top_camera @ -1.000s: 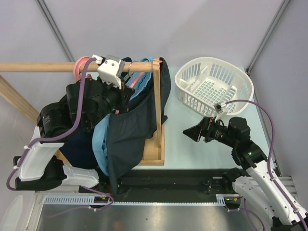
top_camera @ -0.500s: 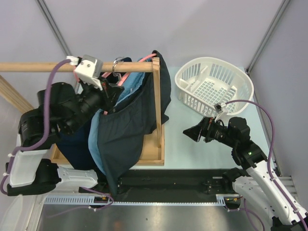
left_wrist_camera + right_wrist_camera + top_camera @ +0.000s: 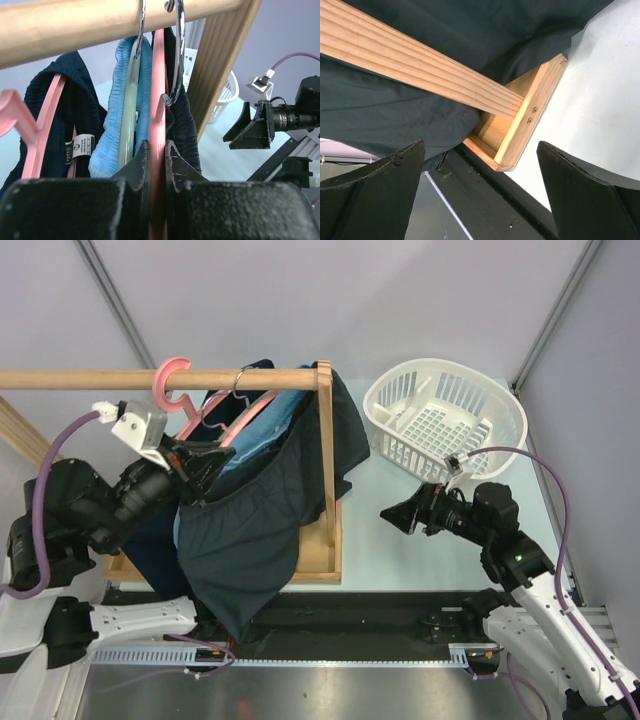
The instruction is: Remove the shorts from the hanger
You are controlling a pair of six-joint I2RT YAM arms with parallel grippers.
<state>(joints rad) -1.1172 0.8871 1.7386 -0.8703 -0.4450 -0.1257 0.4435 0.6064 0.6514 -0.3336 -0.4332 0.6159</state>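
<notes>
My left gripper [image 3: 156, 148] clenched on pink hanger [image 3: 158, 85]; dark shorts [image 3: 262, 522] hang tilted, long axis far-right to near-left; right gripper [image 3: 402, 513] released.

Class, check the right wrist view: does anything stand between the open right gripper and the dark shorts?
Yes, partly: the rack's wooden upright crosses in front of the dark shorts, ahead of the right gripper. Fabric shows either side of it.

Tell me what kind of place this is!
Probably a robot lab's practice laundry corner, not a home: shorts hang on a pink hanger from a wooden rail, a white laundry basket sits beside it, and a left arm and right arm work at the table.
</notes>
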